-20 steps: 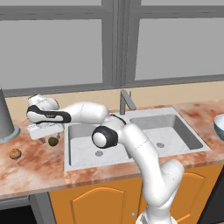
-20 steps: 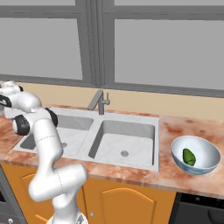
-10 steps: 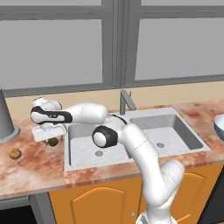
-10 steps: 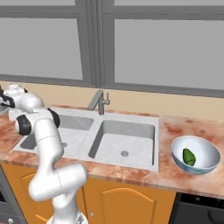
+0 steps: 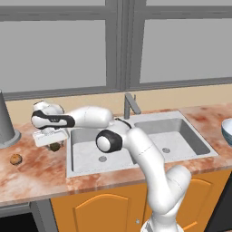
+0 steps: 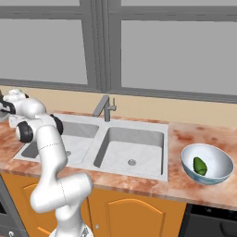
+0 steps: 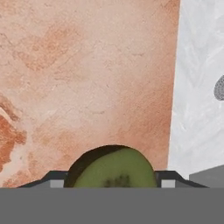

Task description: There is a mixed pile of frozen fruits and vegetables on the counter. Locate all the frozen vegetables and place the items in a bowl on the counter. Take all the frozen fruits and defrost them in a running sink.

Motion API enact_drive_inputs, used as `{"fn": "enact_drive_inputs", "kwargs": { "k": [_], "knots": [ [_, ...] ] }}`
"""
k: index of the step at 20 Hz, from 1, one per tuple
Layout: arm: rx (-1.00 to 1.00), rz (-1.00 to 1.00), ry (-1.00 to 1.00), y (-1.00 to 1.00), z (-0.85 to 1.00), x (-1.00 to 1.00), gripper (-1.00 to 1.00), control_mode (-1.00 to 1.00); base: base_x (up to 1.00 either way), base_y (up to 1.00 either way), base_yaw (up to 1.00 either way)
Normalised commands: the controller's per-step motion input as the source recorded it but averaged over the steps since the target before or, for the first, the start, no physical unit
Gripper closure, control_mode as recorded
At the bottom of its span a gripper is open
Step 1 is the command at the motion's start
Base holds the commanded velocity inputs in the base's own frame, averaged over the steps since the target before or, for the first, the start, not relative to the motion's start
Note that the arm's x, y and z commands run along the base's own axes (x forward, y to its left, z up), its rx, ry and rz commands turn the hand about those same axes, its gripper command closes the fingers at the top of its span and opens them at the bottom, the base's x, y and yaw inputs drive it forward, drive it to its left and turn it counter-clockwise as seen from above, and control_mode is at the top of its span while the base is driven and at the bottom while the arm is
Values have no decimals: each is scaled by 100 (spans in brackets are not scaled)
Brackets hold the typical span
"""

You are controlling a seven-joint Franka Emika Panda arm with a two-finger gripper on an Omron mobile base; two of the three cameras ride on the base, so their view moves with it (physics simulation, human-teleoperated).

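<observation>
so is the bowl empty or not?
Not empty. The bowl holds one bright green oblong piece, lying inside it on the counter right of the sink.

- The table point(image 5: 41, 170) looks like polished reddish-pink marbled stone, smooth, with pale veins.
- The sink point(image 6: 139, 143) is whitish stone-like material, lightly mottled, and its faucet point(image 6: 105, 107) a plain grey metal.
- The bowl point(image 6: 207, 163) is smooth, glossy pale ceramic.
- The dark olive piece point(image 7: 111, 168) shows a moist green cut face under a dull brown skin.
- The cabinet doors point(image 5: 104, 213) look like smooth orange wood.
</observation>
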Motion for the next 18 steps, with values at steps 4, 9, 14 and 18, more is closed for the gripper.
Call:
{"fn": "enact_drive_inputs", "kwargs": {
  "k": [4, 9, 14, 18],
  "knots": [
    [2, -10, -5, -52, 14, -46, 100, -100, 0, 0, 0],
    [7, -5, -3, -85, 23, -43, 100, -100, 0, 0, 0],
    [14, -3, -11, -80, 25, -41, 100, -100, 0, 0, 0],
    [18, 0, -28, -86, 3, -40, 100, -100, 0, 0, 0]
  ]
}}
